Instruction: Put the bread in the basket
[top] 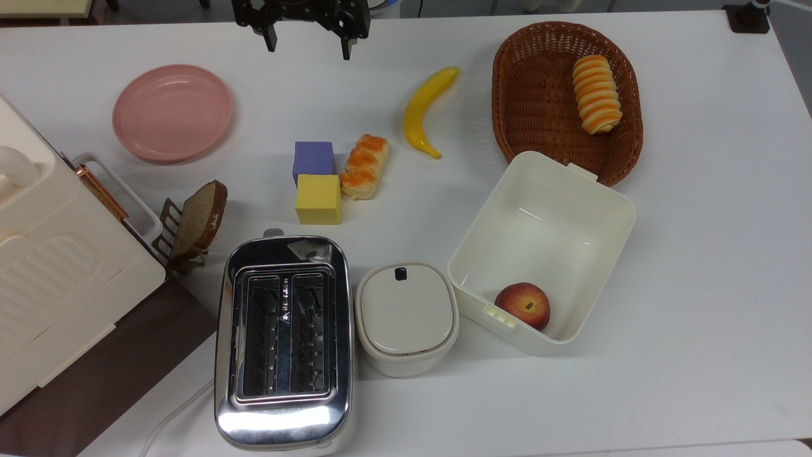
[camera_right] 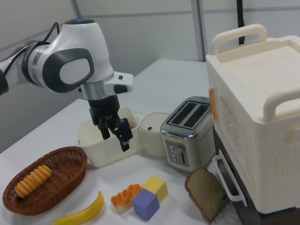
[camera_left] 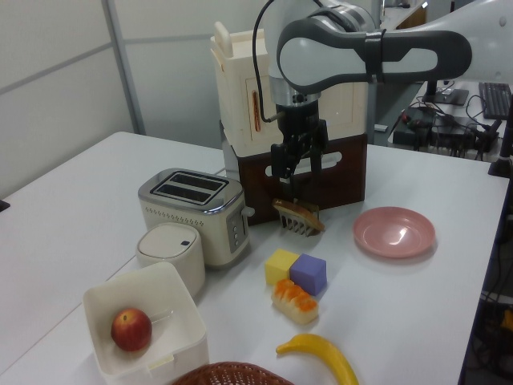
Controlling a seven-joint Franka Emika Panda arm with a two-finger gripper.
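Approach step — your hand (top: 307, 43) hangs empty, fingers apart, well off the bread (top: 365, 166), which lies on the table (top: 698, 254) beside two blocks. Next: descend, grip, carry to the basket (top: 514, 114).

No readable text, brand, number or sign is showing on any object; a small mark on the toaster (top: 283, 330) is staying illegible.

White table (top: 698, 254) bearing a pink plate (top: 172, 112), purple cube (top: 313, 160) touching a yellow cube (top: 318, 199), banana (top: 425, 109), toast slice (top: 202, 217) apparently leaning in a rack, chrome toaster (top: 283, 341), lidded pot (top: 406, 317), and a cream box (top: 545, 216) holding a peach (top: 522, 304).
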